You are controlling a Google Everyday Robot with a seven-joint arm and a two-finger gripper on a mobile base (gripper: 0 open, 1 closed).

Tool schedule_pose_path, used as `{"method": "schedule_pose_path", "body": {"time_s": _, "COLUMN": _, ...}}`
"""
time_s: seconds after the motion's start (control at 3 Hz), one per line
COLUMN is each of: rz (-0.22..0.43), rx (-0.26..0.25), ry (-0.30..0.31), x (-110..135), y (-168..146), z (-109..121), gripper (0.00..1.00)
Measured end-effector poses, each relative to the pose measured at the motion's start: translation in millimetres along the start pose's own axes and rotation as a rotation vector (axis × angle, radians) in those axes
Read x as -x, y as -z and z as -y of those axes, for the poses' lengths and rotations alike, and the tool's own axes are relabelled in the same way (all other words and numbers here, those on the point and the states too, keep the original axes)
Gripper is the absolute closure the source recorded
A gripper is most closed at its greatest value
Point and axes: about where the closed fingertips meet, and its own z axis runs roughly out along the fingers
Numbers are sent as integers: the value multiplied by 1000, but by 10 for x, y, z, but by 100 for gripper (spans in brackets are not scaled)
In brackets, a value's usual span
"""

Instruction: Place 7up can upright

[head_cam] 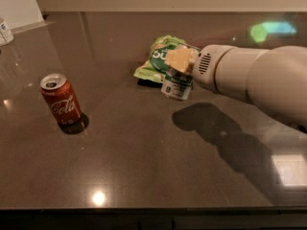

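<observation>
While the arm (259, 80) is reaching in from the right, the gripper (178, 66) is clasping the top of the 7up can (176, 88), which is hanging just beneath it, roughly upright, its base at or just above the worktop (144, 166). A green snack bag (149, 67) is lying just behind the gripper, and a red cola can (61, 99) is standing upright well off to its left.
</observation>
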Motion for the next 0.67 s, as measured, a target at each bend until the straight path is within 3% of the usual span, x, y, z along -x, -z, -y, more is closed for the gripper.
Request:
{"method": "schedule_pose_path", "body": {"time_s": 0.33, "rz": -60, "rx": -43, "ry": 104, "x": -32, "y": -51, "z": 202, "gripper": 100}}
{"method": "schedule_pose_path", "body": {"time_s": 0.67, "rz": -90, "rx": -46, "ry": 261, "x": -48, "y": -38, "z": 260, "gripper": 100}}
